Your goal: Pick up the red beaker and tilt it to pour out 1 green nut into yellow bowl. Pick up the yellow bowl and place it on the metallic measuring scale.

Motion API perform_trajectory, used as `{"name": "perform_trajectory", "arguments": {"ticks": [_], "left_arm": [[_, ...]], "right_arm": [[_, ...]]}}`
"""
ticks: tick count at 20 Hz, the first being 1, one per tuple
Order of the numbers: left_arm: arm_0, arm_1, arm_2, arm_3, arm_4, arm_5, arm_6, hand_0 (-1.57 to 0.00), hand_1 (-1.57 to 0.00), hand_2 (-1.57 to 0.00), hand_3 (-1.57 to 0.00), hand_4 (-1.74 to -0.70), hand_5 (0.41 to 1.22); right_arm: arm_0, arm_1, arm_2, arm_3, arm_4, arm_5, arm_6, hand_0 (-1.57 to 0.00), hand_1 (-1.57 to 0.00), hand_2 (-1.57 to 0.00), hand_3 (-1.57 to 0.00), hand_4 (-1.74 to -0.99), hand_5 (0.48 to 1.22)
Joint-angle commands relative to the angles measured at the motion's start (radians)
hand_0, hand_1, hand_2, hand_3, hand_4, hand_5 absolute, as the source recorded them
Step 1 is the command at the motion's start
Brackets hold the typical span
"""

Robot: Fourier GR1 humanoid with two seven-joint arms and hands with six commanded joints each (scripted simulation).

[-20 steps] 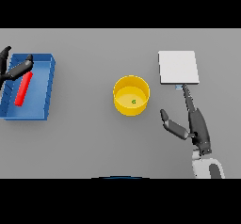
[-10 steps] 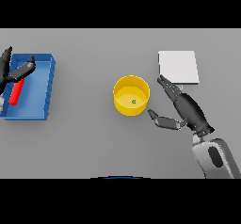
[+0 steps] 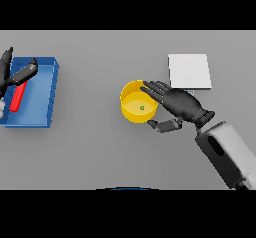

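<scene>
I use the bowl (image 3: 136, 108) as my marker and go from left to right.

Far to the left of the bowl is a blue tray (image 3: 41, 102). It sits flat on the grey table (image 3: 95, 152). The red beaker (image 3: 18, 96) lies inside the tray, near its left side. My left hand (image 3: 11, 74) is over that same end of the tray, right above the top of the beaker. My fingers there are loose and spread. My thumb sticks out to the right, over the tray. I cannot tell if that hand touches the beaker.

The bowl is yellow and round. It stands upright on the table, about in the middle. A small green nut (image 3: 142, 107) lies at the bottom of it.

My right hand (image 3: 181, 105) is just to the right of the bowl. My fingers (image 3: 154, 88) are long and spread, and they reach over the bowl's right rim. My thumb (image 3: 164, 125) is bent below the bowl, close to its lower right side. The bowl's right edge sits between my fingers and my thumb. I am not squeezing it shut; my hand is wide. My grey and white arm (image 3: 226, 153) goes down to the right from there.

To the upper right of the bowl is the scale (image 3: 189, 71). It is a flat, pale square. It lies just past my right hand, apart from the bowl.
</scene>
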Motion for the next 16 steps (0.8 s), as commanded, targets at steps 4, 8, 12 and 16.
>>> {"name": "perform_trajectory", "arguments": {"ticks": [4,8,12,16], "left_arm": [[-0.001,-0.006,-0.002,0.006,0.002,-0.006,-0.007,0.0,0.0,0.0,0.0,-0.8,0.717],[0.006,-0.003,-0.006,0.001,0.002,-0.005,-0.003,0.0,0.0,0.0,0.0,-0.79,0.723],[-0.005,0.002,0.0,0.012,0.007,-0.019,-0.014,0.0,0.0,0.0,0.0,-0.8,0.733],[-0.013,-0.007,0.002,0.027,0.008,-0.017,-0.009,0.0,0.0,0.0,0.0,-0.8,0.735]], "right_arm": [[-0.095,-0.003,0.048,0.087,0.027,0.059,-0.029,0.0,0.0,0.0,0.0,-1.269,0.683],[-0.163,0.021,0.091,0.177,0.043,0.096,-0.056,0.0,0.0,0.0,0.0,-1.246,0.686],[-0.199,0.04,0.127,0.233,0.055,0.14,-0.071,0.0,0.0,0.0,0.0,-1.26,0.679],[-0.219,0.055,0.153,0.281,0.077,0.161,-0.053,0.0,0.0,0.0,0.0,-1.295,0.671]]}}
